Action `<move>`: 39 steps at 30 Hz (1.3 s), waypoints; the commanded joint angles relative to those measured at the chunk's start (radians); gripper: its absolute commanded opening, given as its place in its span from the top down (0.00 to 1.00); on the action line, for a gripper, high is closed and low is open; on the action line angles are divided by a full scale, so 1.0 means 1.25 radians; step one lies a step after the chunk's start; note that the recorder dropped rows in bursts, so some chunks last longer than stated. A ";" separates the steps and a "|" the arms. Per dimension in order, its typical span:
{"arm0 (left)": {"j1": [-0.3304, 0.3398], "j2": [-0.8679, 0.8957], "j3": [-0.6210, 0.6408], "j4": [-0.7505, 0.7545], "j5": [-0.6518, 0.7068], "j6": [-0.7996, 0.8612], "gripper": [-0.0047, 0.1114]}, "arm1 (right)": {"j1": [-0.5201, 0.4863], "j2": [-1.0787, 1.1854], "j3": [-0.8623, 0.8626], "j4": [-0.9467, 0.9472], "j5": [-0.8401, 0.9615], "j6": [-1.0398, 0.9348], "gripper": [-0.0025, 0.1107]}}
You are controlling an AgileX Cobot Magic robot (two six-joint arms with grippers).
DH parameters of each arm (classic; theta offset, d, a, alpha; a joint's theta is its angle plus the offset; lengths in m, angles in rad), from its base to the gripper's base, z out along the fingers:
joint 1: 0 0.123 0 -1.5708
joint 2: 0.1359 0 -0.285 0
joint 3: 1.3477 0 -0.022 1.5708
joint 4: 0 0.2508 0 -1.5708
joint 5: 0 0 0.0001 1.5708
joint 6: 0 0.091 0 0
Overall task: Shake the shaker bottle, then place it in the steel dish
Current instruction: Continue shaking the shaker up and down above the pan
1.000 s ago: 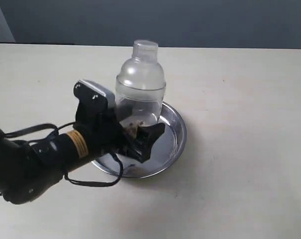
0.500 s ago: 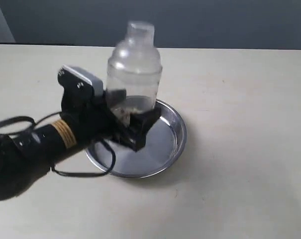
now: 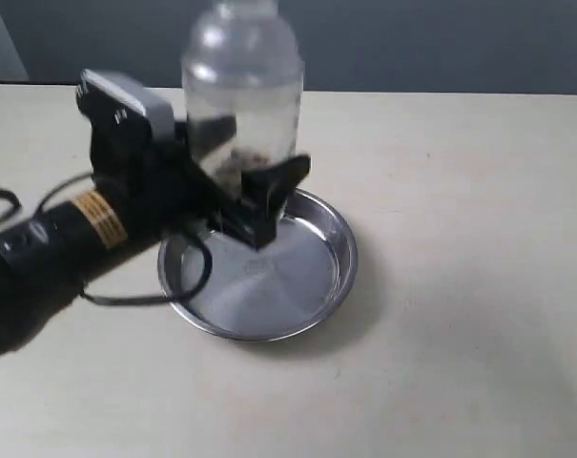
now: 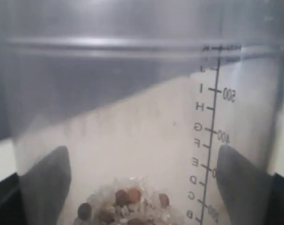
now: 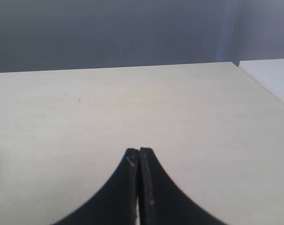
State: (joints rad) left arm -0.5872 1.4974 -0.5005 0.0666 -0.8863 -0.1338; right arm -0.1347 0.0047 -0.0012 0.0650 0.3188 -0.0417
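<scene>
Exterior view, from the left: the left arm (image 3: 69, 239) comes in low across the tabletop (image 3: 460, 315). Its black cable (image 3: 197, 277) loops over the left rim of the steel dish (image 3: 338, 272). The left gripper (image 3: 245, 162) has its jaws closed around the lower body of the shaker bottle (image 3: 242, 86). The bottle is upright, blurred, and held in the air over the dish's far left rim, and its cap runs off the frame's top edge. The dish's flat bottom lies bare, and to its right the tabletop runs open to the frame edge.

Left wrist view shows both fingers (image 4: 45, 183) pressed on the bottle's wall, with brown granules (image 4: 125, 204) at its bottom.

Right wrist view shows the right gripper (image 5: 139, 161) with jaws pressed together, gripping nothing. It is over bare tabletop, with the far edge and right corner in sight.
</scene>
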 commanded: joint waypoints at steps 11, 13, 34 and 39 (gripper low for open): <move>-0.003 0.152 -0.011 0.048 0.051 -0.089 0.96 | -0.003 -0.004 0.001 0.001 -0.011 -0.001 0.99; -0.003 0.112 0.009 0.079 -0.141 -0.082 0.96 | -0.003 -0.004 0.001 0.001 -0.011 -0.001 0.99; -0.003 0.096 0.008 0.029 0.136 -0.042 0.96 | -0.003 -0.004 0.001 0.001 -0.011 -0.001 0.99; -0.003 0.048 0.033 0.037 -0.065 -0.006 0.96 | -0.003 -0.004 0.001 0.001 -0.011 -0.001 0.99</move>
State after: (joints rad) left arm -0.5872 1.6456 -0.4098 0.1356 -0.8655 -0.2003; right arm -0.1347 0.0047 -0.0012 0.0650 0.3172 -0.0417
